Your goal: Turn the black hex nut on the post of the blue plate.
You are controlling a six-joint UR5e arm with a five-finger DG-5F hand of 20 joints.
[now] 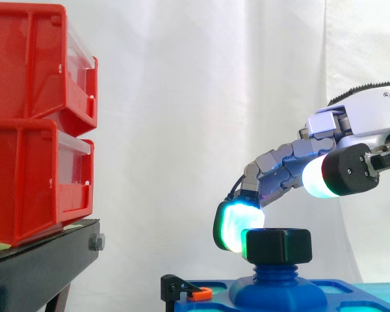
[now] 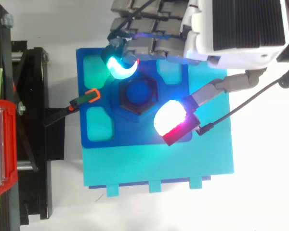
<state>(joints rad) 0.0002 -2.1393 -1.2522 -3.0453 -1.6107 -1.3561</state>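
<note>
Hand: the hand [image 1: 361,114] comes in from the right of the side view and reaches down and to the left over the blue plate [image 2: 100,139].
Hand state: spread wide, with the fingers stretched out on one side and the thumb set apart on the other. It holds nothing.
Fingers: a cyan-green fingertip [image 1: 233,225] hangs at the height of the black hex nut [image 1: 278,246], at the nut's left edge in the side view. From above it lies just beside the nut's upper-left corner. I cannot tell whether pad and nut touch.
Thumb: its white pad [image 2: 171,119], red along one edge, sits over the nut's lower-right edge in the top view. The side view shows it well above the nut and to its right, clear of it.
Nut: it sits on the threaded blue post [image 1: 273,272], which rises from the middle of the blue plate. It lies between fingertips and thumb, lower than the thumb.
Plate: it rests on a teal base [image 2: 159,163].
Clip: a black clip with an orange tip [image 2: 74,106] reaches the plate's left edge from the black stand [image 1: 39,266].
Surroundings: two red bins [image 1: 39,123] are stacked on the stand at the left, before the white curtain [image 1: 201,97].
</note>
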